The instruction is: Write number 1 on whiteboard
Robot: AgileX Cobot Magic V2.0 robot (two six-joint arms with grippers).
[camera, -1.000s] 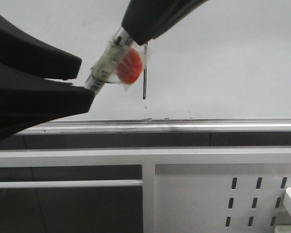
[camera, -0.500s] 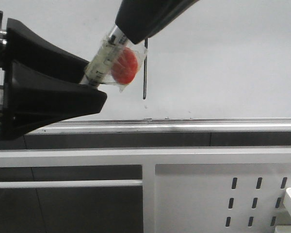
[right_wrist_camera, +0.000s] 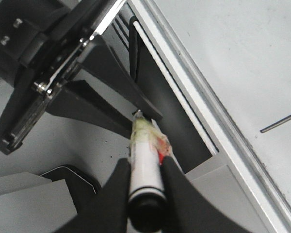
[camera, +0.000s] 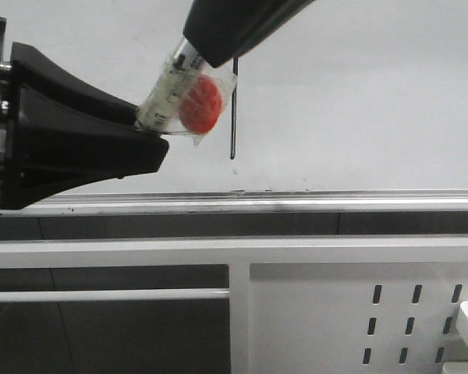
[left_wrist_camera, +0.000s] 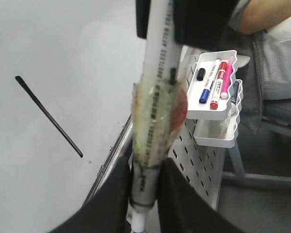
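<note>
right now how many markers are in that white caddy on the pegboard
3 clearly: a blue-capped one, a red one and a pink one, side by side in the white caddy. A dark item beside them may be another.

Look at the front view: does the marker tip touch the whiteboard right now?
No. The marker is held between the right gripper and the left gripper, away from the number 1 on the whiteboard.
</note>
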